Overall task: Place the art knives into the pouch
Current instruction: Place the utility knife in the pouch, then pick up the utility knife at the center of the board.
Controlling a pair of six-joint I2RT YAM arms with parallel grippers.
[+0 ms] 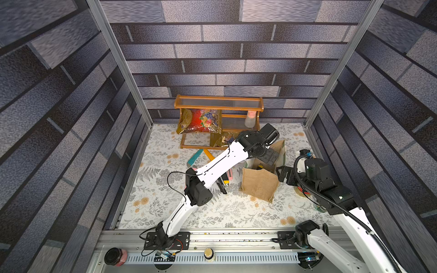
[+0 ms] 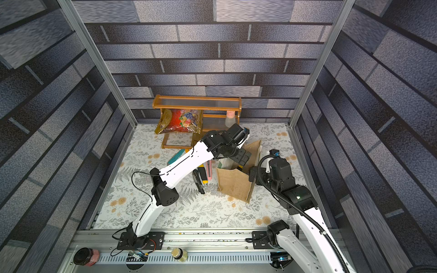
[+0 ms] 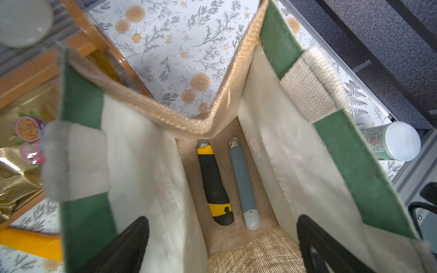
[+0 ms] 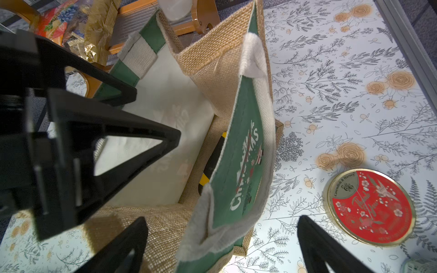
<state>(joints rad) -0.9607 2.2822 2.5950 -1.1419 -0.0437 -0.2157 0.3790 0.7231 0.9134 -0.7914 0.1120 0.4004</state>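
Left wrist view looks down into the pouch (image 3: 146, 165), where a yellow-and-black knife (image 3: 215, 186) and a grey knife (image 3: 243, 186) lie side by side, flat on its burlap floor. The left gripper (image 3: 222, 218) hangs above them, jaws spread and empty. The right gripper (image 4: 222, 218) is spread too, straddling the pouch's green right wall without pinching it. Each knife looks light and rigid with a sharp tip, so mid-handle seems the safest hold. The pouch looks soft and floppy.

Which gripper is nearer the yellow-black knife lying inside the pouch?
Left. The left gripper hangs open at the pouch mouth, above the yellow-black knife; the right gripper, open, straddles the green right panel.
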